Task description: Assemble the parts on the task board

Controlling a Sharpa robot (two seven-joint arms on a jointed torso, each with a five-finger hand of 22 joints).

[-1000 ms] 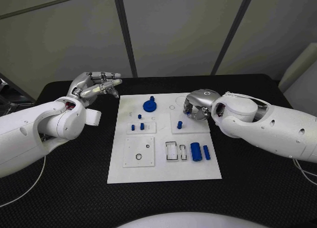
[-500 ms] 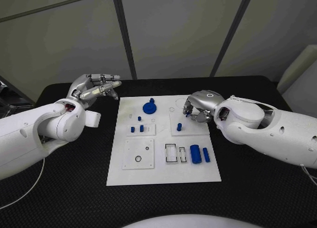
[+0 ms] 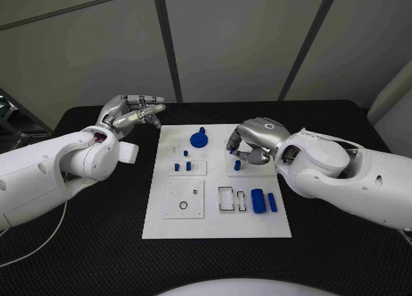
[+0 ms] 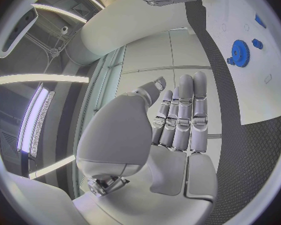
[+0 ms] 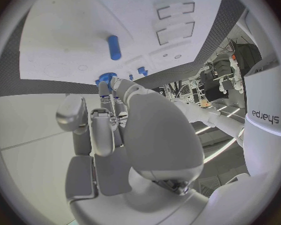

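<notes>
The white task board [image 3: 215, 216] lies mid-table. A blue gear [image 3: 200, 139] sits at its far end, with two small blue pegs [image 3: 182, 166] nearer me and an upright blue peg [image 3: 237, 165] to their right. My right hand [image 3: 253, 140] hovers over the board's far right, fingers curled down above that peg [image 5: 114, 47]. A bit of blue shows at its fingertips [image 5: 107, 87]; whether it is held, I cannot tell. My left hand [image 3: 135, 111] is raised off the board's far left corner, fingers straight and together, holding nothing [image 4: 175, 125].
A large blue cylinder [image 3: 258, 200] and a thinner one [image 3: 271, 202] lie at the board's right, beside two rectangular slots [image 3: 226, 198]. A square plate with an oval hole [image 3: 182, 205] sits at the near left. Black table [image 3: 99, 234] surrounds the board.
My right hand has risen, its curled fingers higher above the upright peg. My left hand keeps its raised pose. The parts on the board have not moved.
</notes>
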